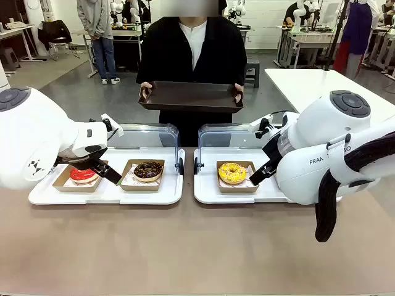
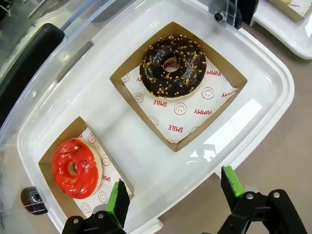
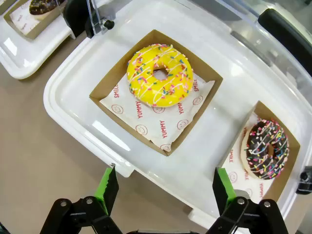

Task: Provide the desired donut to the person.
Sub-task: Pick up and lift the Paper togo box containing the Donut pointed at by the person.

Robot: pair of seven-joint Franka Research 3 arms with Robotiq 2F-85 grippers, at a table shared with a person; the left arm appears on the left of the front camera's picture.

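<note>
The person (image 1: 192, 46) stands at the far side, holding out a dark empty tray (image 1: 191, 97) with both hands. A red-glazed donut (image 1: 82, 175) (image 2: 75, 168) and a chocolate donut with nut crumbs (image 1: 148, 170) (image 2: 173, 66) sit in card boxes on the left white tray (image 1: 154, 194). On the right white tray (image 1: 207, 191) lie a yellow sprinkled donut (image 1: 232, 172) (image 3: 160, 74) and a chocolate donut with coloured sprinkles (image 3: 265, 148). My left gripper (image 1: 108, 174) (image 2: 175, 192) hangs open over its tray's near rim. My right gripper (image 1: 258, 176) (image 3: 165, 187) is open above its tray's near edge.
Clear hinged lids (image 1: 145, 132) stand up behind both trays, between the donuts and the person. Bare brown tabletop (image 1: 185, 246) stretches in front of the trays. A white table (image 1: 321, 86) stands at the back right, and other people are farther off.
</note>
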